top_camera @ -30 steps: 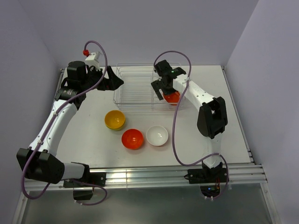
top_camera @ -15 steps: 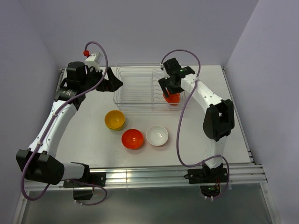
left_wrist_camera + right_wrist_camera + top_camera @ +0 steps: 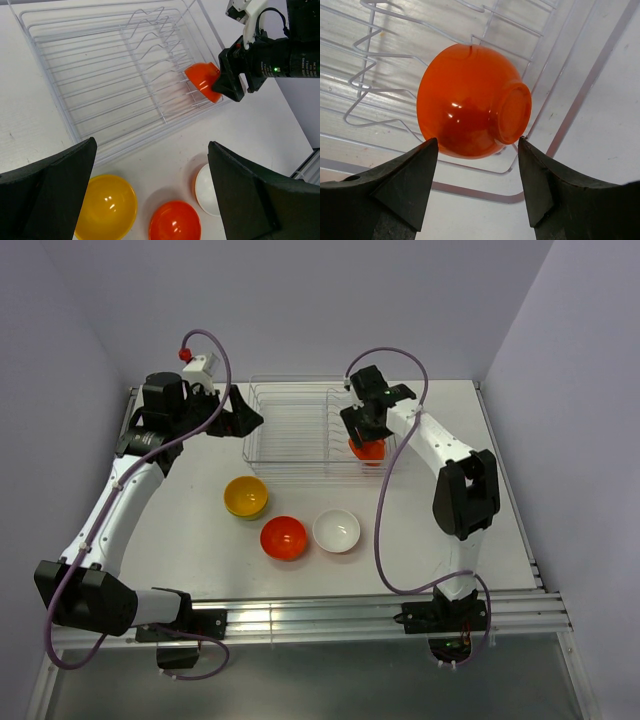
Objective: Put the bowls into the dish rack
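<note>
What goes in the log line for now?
right tool: at orange bowl in dish rack | left tool: open | waiting: yellow bowl, red bowl, white bowl

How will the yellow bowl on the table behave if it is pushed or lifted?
The yellow bowl looks glossy, with bright highlights, so it may slip when gripped. Its rounded sides suggest a push would slide or rock it, not tip it. It holds its shape, so it is probably stiff, and likely light.

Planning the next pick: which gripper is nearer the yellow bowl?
Left. The left gripper hangs beyond the yellow bowl, beside the dish rack's left end; the right gripper is at the rack's right end.
</note>
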`<state>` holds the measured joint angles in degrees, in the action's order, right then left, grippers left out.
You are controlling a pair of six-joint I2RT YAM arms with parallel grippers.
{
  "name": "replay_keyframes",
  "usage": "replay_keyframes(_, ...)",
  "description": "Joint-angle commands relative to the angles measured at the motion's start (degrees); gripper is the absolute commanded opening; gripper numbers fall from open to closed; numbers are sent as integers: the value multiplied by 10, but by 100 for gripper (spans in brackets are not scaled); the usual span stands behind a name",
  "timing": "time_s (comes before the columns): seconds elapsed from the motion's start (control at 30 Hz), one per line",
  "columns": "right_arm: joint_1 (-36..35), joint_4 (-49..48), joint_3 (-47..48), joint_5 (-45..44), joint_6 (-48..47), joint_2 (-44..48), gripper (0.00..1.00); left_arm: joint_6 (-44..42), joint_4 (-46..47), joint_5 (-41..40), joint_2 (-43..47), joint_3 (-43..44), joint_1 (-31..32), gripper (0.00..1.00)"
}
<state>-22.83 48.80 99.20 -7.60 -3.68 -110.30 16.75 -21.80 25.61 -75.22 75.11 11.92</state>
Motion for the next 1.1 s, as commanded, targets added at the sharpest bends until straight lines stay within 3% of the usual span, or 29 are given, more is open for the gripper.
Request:
replay_keyframes(0.0, 3, -12, -6, 9, 3, -7, 72, -19, 8, 15, 10, -2, -2, 99)
replay_keyframes(0.27, 3, -6, -20, 16, -4, 23, 74, -106, -65, 43, 16, -1, -2, 99)
replay_keyframes(0.37, 4, -5, -5, 19, -4, 44, 80, -201, -131, 99, 19, -6, -2, 99)
replay_keyframes(0.5, 13, 3, 25, 70, 0, 81, 92, -399, -249, 168, 8, -11, 0, 100)
replay_keyframes(0.67, 37, 4, 33, 150, 2, 140, 100, -534, -326, 118, -38, -24, 42, 95)
replay_keyframes(0.87, 110, 17, 4, 283, 16, 207, 100, -588, -315, 49, -84, -36, 132, 84)
replay_keyframes(1.07, 173, 38, -41, 363, 11, 260, 100, -677, -332, 36, -164, -1, 171, 70)
